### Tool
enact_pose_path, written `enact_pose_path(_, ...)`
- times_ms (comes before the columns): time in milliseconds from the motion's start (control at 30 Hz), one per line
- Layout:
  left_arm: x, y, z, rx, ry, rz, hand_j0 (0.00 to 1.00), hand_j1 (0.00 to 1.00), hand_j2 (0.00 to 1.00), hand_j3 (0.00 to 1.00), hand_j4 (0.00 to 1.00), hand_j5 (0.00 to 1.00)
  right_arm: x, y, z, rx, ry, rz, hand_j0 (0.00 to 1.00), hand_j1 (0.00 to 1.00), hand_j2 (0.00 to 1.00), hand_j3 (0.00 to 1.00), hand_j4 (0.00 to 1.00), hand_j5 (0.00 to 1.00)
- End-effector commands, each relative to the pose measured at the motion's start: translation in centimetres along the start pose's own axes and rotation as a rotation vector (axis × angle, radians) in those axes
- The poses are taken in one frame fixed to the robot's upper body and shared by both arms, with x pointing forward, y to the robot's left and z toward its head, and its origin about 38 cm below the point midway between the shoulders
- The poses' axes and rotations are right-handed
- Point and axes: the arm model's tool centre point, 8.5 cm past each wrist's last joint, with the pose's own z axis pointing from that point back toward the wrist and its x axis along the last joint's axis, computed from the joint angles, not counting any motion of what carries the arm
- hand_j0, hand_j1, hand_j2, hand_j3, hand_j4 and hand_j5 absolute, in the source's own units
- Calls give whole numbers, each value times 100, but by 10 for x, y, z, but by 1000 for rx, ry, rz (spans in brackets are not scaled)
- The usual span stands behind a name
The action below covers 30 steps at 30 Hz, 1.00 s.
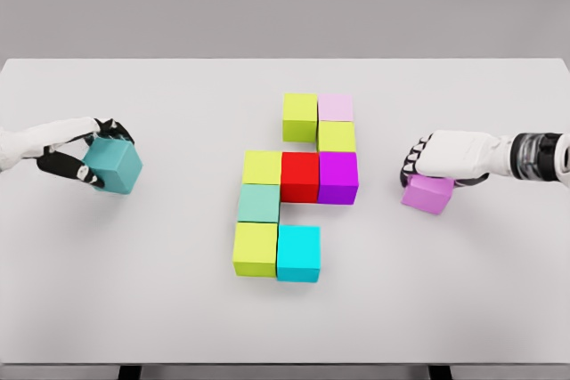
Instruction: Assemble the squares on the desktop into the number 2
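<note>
Left hand [85,156] grasping teal cube [113,165]; right hand [426,162] grasping violet cube [428,194]. Partial 2 [298,186] mid-worktop [160,309]. Risk we note: a low incoming cube could shove placed ones.

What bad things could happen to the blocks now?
1. The left hand grips the teal cube only at its left side, so it might slip or twist.
2. The right hand sits on top of the pink cube; the hold looks shallow, so it might drop.
3. The cubes in the middle touch each other, such as the red cube and purple cube. Pushing a new one in could knock the shape crooked.
</note>
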Motion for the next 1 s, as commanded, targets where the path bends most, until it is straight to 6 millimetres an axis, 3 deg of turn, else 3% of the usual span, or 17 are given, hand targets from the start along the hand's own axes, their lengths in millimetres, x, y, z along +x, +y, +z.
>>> enact_pose_path(0, 14, -10, -25, -11, 3, 70, 38, 38, 38, 38, 38, 38, 2, -3, 2, -19, -15, -22, 48, 48, 48, 48, 48, 48)
enact_pose_path(100, 36, 13, -46, 84, -1, 104, 38, 38, 38, 38, 38, 38, 11, -11, 8, -43, -45, -7, 48, 48, 48, 48, 48, 48)
enact_pose_path(167, 37, 16, -64, 141, -2, 142, 39, 39, 39, 39, 39, 39, 13, -15, 16, -73, -71, -43, 48, 48, 48, 48, 48, 48)
enact_pose_path(267, 43, 15, -84, 213, -16, 184, 38, 38, 38, 38, 38, 38, 31, -25, 19, -94, -119, -8, 48, 48, 48, 48, 48, 48)
enact_pose_path(467, 62, 18, -141, 283, -28, 287, 39, 39, 39, 39, 39, 39, 66, -18, 0, -65, -239, -2, 49, 49, 49, 49, 49, 49)
enact_pose_path(567, 78, 12, -155, 275, -57, 306, 39, 39, 39, 39, 39, 39, 83, -17, -12, -62, -295, 4, 49, 49, 49, 49, 49, 49)
enact_pose_path(700, 100, 9, -170, 267, -96, 328, 39, 39, 39, 39, 39, 39, 89, -19, -18, -68, -315, 3, 50, 50, 50, 50, 50, 50)
enact_pose_path(733, 103, 7, -173, 263, -100, 334, 39, 39, 39, 39, 39, 39, 89, -19, -19, -68, -316, 1, 54, 54, 54, 54, 54, 54)
enact_pose_path(800, 106, 4, -179, 257, -107, 349, 40, 40, 40, 40, 40, 40, 88, -19, -19, -68, -312, 3, 73, 73, 73, 73, 73, 73)
enact_pose_path(867, 111, 2, -182, 252, -114, 355, 40, 40, 40, 40, 40, 40, 85, -20, -18, -73, -306, 1, 100, 100, 100, 100, 100, 100)
enact_pose_path(967, 115, -1, -186, 245, -116, 364, 39, 39, 39, 39, 39, 39, 84, -24, -16, -88, -312, -10, 100, 100, 100, 100, 100, 100)
